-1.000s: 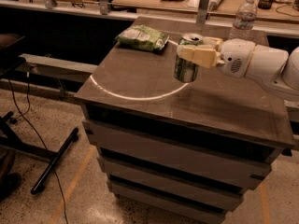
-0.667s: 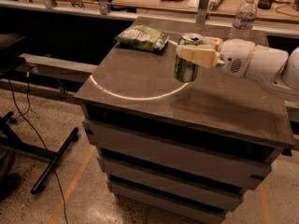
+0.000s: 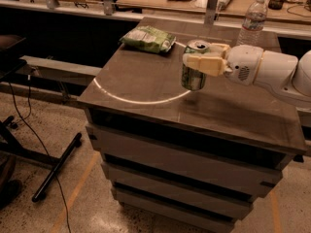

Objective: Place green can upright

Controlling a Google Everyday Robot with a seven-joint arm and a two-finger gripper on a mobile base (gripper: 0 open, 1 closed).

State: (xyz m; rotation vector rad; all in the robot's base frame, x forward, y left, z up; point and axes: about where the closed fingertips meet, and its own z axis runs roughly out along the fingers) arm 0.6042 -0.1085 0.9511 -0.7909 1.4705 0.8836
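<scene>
The green can stands upright, with its pull-tab lid facing up, at or just above the dark cabinet top near the middle. My gripper reaches in from the right on a white arm and is shut on the can's upper half, one cream finger across its front. I cannot tell whether the can's base touches the surface.
A green-and-white snack bag lies at the far left of the cabinet top. A clear water bottle stands at the far right. Desks with clutter run behind. A chair base and cables are on the floor at left.
</scene>
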